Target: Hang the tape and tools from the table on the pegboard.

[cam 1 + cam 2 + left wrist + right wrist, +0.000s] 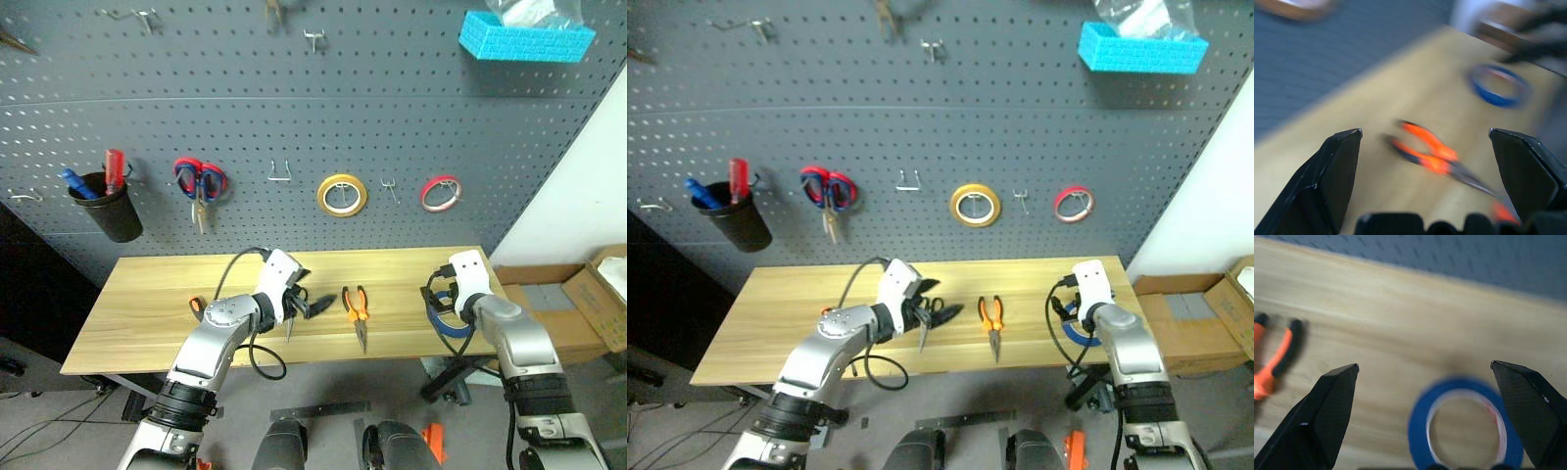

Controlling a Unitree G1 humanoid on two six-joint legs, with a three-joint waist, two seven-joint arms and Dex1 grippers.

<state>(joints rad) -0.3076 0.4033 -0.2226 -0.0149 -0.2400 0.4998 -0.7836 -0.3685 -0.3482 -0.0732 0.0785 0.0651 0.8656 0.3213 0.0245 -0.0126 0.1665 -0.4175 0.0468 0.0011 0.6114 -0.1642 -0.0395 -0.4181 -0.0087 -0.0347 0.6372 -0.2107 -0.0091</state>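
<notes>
Workbench scene, seen from the robot's head: a light wood table stands against a dark grey pegboard already carrying a yellow tape roll, a red tape roll and red-and-blue-handled scissors. On the table, the blue tape lies flat near the right end, the orange-and-black pliers lie near the middle with jaws toward the front edge, the black-handled scissors lie just left of them, and a small orange-handled tool peeks out beside the left arm. The right gripper hovers directly over the blue ring, fingers spread wide and empty, one black finger on either side of the roll. The left gripper is also wide and empty, aimed across the table toward the pliers, close above the scissors. The step in hand looks like picking up the pliers with the left arm. To pick up the tape well, lower until one finger drops inside the ring and the other outside, then pinch the band's wall; a thin flat roll would likely slip from a grip across its full width. An empty hook between the yellow and red rolls appears a suitable destination.
</notes>
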